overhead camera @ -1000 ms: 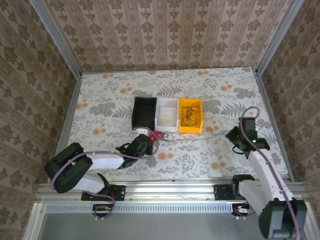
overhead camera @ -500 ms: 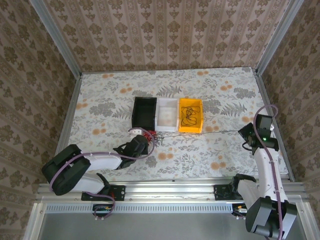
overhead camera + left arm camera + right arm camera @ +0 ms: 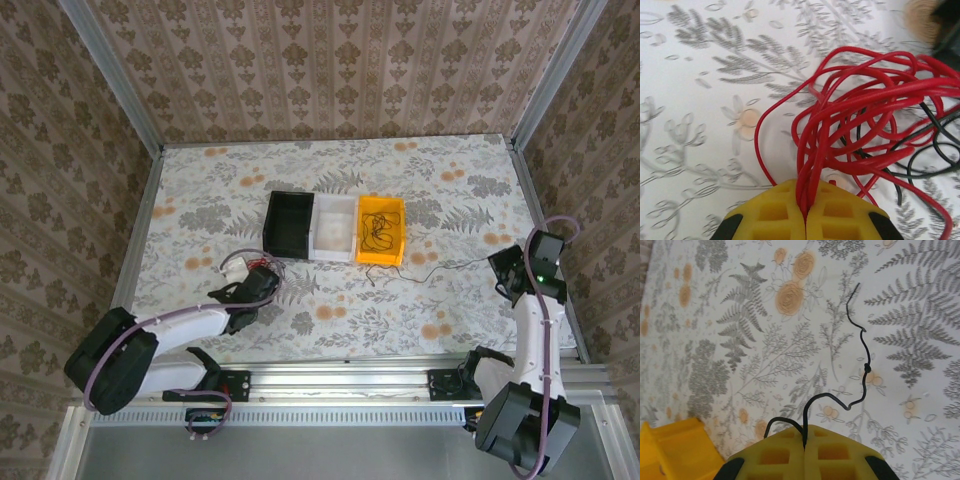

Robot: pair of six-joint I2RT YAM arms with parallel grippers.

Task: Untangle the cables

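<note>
Red cables (image 3: 860,110), tangled with a few black strands (image 3: 898,190), are pinched between the left gripper's (image 3: 805,212) closed jaws, spreading over the floral table (image 3: 690,150). One separate black wire (image 3: 864,371) is clamped in the right gripper (image 3: 804,439), near the yellow bin (image 3: 675,450).

Top camera overlooks the whole table (image 3: 400,180); wrist cameras view its surface closely.

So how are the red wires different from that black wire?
The red wires are many loops in a tangle; the black wire is one lone strand. Red bunches close; black trails out, kinked. Both are pinched: red by the left gripper, black by the right gripper.
</note>
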